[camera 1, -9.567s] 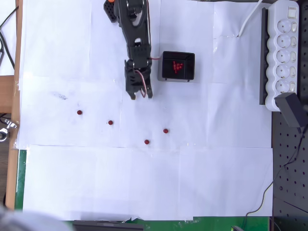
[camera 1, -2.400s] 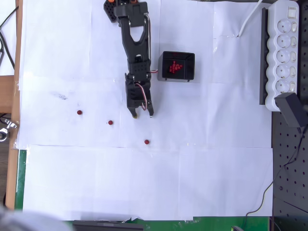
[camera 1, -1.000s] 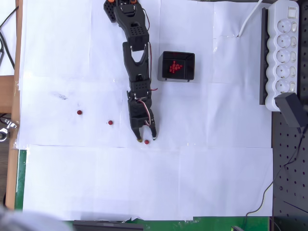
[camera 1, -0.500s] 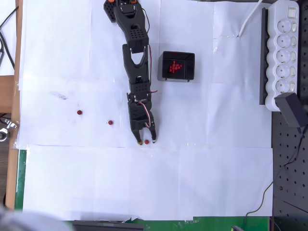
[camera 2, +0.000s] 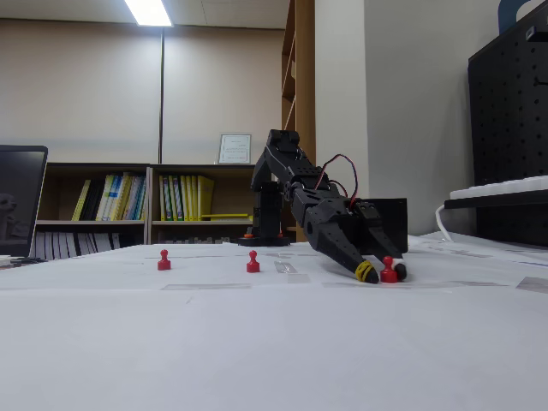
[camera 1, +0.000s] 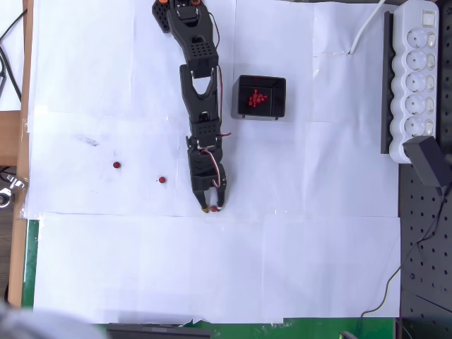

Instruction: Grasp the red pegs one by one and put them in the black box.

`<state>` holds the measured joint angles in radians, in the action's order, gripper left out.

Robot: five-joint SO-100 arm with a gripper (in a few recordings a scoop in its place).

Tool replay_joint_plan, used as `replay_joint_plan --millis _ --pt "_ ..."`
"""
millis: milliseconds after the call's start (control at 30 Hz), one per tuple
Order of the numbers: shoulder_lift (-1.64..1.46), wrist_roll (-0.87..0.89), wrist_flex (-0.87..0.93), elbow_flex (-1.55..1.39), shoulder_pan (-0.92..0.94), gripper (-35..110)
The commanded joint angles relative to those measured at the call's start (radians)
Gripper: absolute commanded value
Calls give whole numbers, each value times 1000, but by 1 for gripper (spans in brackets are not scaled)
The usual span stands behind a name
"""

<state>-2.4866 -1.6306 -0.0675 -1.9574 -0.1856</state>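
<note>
My black gripper reaches down to the paper and is shut on one red peg, which stands on the table between the fingertips. In the fixed view the same peg sits between the yellow-tipped finger and the other finger of the gripper. Two more red pegs stand to the left; the fixed view shows them too. The black box lies right of the arm with several red pegs inside.
A white power strip with a black adapter lies along the right edge. White paper sheets cover the table. The arm's base is at the top of the overhead view.
The arm stretched from beside the box down to the lowest peg. Over the last second the open fingers straddled that peg and closed in on it.
</note>
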Motion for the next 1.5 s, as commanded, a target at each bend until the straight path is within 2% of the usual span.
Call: replay_joint_plan --millis 0,167,267,500,667,767,867,1033,1233,1367,1467 --pt "5 -26 -17 6 -5 0" --pt "29 -52 6 9 0 0" --pt "106 -104 127 14 2 0" --pt "387 -247 572 -6 -35 0" --pt "583 -360 965 -110 -84 0" --pt "663 -407 1281 -221 -124 0" --pt "753 -459 1459 -244 -179 0" --pt "905 -545 1612 -146 -310 0" --pt "1052 -689 1717 -60 -494 0" --pt "1081 -749 1715 40 -589 0" --pt "1097 -761 1640 192 -624 0"
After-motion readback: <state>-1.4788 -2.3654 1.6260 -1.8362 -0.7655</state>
